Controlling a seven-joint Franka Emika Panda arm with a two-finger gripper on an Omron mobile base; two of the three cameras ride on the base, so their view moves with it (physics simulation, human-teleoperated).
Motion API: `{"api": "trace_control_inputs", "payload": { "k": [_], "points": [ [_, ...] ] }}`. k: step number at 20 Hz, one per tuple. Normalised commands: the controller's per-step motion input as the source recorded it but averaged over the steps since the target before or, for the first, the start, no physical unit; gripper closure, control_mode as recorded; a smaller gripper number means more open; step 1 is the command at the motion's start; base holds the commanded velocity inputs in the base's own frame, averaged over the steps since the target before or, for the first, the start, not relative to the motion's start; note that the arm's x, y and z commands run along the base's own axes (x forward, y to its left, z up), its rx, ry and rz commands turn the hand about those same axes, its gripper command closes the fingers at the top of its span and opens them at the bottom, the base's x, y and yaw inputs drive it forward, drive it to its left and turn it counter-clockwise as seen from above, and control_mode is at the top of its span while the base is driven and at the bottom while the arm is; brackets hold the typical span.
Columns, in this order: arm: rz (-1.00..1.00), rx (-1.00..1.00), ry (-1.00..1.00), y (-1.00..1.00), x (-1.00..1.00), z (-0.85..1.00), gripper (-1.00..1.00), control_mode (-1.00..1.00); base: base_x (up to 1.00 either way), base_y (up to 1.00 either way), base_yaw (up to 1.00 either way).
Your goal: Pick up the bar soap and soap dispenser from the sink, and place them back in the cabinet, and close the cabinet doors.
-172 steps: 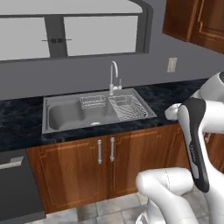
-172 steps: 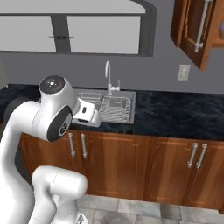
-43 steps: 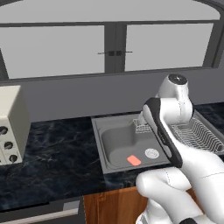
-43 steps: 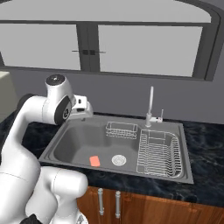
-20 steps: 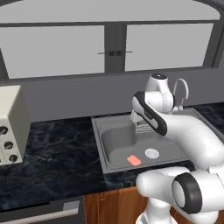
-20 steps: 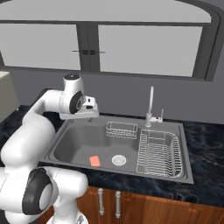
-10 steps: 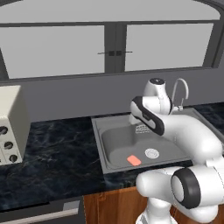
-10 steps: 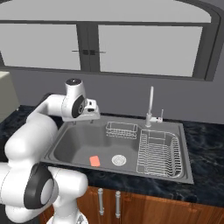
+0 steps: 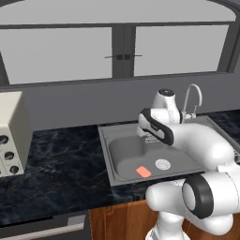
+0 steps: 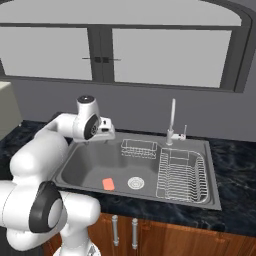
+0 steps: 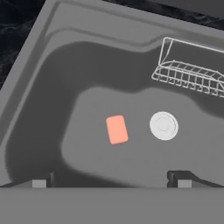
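The salmon-orange bar soap lies flat on the floor of the grey sink, just left of the round drain. My gripper hangs over the basin's back left part, well above the soap and pointing down at it. Its fingers stand wide apart, open, with nothing between them. The soap dispenser is out of view; the cabinet and the cabinet doors are in view below the sink.
A small wire basket hangs on the basin's back wall. A wire dish rack fills the sink's right side, below the curved faucet. A cream appliance stands on the dark counter at the left.
Since the oldest frames the base has driven, so the sink now sits right below the arm. Over the last second the hand sank a little towards the basin, still open.
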Motion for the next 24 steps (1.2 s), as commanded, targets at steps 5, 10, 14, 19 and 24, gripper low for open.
{"api": "trace_control_inputs", "payload": {
  "k": [5,10,14,19,24],
  "points": [
    [0.0,0.0,0.0,-0.06,0.01,-0.22,-1.0,-1.0,0.0,0.0,0.0],
    [0.0,0.0,0.0,-0.04,0.0,-0.22,-1.0,-1.0,0.0,0.0,0.0],
    [0.0,0.0,0.0,-0.02,0.0,-0.25,-1.0,-1.0,0.0,0.0,0.0],
    [-0.03,0.0,0.0,-0.01,0.0,-0.26,-1.0,-1.0,0.0,0.0,0.0],
    [-0.09,0.0,0.0,0.0,0.0,-0.28,-1.0,-1.0,0.0,0.0,0.0]
  ]
}}
